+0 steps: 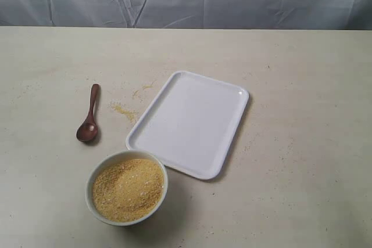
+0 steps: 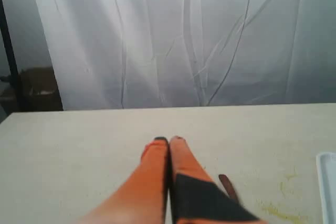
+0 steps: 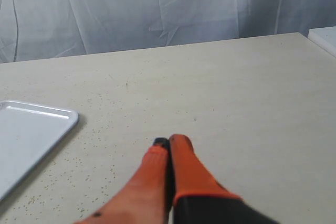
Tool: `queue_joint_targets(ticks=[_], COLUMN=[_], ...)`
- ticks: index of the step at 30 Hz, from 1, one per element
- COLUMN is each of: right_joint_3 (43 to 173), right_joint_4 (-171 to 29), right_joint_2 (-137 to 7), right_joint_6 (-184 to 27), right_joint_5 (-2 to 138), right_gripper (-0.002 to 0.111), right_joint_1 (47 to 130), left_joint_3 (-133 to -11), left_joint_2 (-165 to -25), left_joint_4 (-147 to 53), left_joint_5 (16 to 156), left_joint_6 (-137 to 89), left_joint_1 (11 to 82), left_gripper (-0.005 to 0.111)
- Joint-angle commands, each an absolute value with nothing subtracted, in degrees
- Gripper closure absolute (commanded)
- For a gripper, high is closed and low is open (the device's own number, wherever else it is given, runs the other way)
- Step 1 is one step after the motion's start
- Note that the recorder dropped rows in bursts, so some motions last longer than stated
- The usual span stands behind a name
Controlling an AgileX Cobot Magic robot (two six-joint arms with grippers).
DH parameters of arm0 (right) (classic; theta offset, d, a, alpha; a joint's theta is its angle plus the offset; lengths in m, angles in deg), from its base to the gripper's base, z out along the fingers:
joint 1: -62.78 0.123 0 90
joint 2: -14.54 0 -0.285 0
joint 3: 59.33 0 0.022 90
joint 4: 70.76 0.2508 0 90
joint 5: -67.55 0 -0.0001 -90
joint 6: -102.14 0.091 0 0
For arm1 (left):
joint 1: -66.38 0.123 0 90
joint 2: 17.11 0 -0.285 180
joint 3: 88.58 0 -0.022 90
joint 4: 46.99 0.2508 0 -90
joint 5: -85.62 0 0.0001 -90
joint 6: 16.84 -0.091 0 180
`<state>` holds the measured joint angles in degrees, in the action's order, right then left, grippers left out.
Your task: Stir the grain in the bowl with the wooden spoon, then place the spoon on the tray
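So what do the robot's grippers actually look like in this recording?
Both look alike. The left gripper has two slim orange fingers tapering to small dark tips, with a black section further back on one. The right gripper shows the same orange tapered fingers and a black base. No cables or markings show; the exterior view catches neither arm.

No legible text or labels anywhere.

My pale table [image 1: 302, 85] carries the white tray [image 1: 192, 123] near its middle, set askew. From the tray, the wooden spoon [image 1: 89, 121] lies at nine o'clock, scoop toward the bowl [image 1: 125, 154], which stands at seven o'clock. Loose grain [image 1: 123, 110] is scattered between spoon and tray.
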<state>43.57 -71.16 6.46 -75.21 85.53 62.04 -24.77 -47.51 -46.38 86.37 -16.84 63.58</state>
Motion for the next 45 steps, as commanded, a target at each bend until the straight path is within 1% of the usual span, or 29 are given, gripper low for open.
queue_joint_targets(ticks=[1, 8, 12, 19, 25, 31, 40, 45], right_joint_3=[43.5, 43.5, 43.5, 43.5, 43.5, 43.5, 43.5, 43.5], right_joint_4=[-71.2, -71.2, -71.2, -71.2, -71.2, -71.2, -71.2, -71.2], right_joint_2=[6.8, 6.8, 6.8, 6.8, 6.8, 6.8, 6.8, 6.8], right_joint_6=[-75.3, -75.3, -75.3, -75.3, -75.3, -75.3, -75.3, -75.3], right_joint_5=[85.0, 85.0, 85.0, 85.0, 85.0, 85.0, 85.0, 85.0], right_gripper=[0.108, 0.108, 0.108, 0.108, 0.108, 0.108, 0.108, 0.108], right_joint_1=[62.2, 62.2, 62.2, 62.2, 62.2, 62.2, 62.2, 62.2], left_joint_3=[-28.6, -38.4, -43.6, -49.8, -53.6, -56.4, -66.4, -70.4], left_joint_2=[-56.6, -76.4, -84.9, -95.8, -100.2, -104.2, -117.0, -120.5], left_joint_4=[-47.5, -52.1, -54.7, -52.7, -50.8, -50.7, -49.7, -48.4], left_joint_5=[91.0, 106.2, 112.7, 119.3, 119.8, 118.5, 123.0, 125.7], left_joint_6=[-16.8, -16.8, -18.8, -20.4, -20.4, -20.4, -20.4, -20.4], left_joint_1=[63.3, 63.3, 63.1, 58.3, 55.5, 55.5, 55.4, 55.4], left_gripper=[0.107, 0.107, 0.107, 0.107, 0.107, 0.107, 0.107, 0.107])
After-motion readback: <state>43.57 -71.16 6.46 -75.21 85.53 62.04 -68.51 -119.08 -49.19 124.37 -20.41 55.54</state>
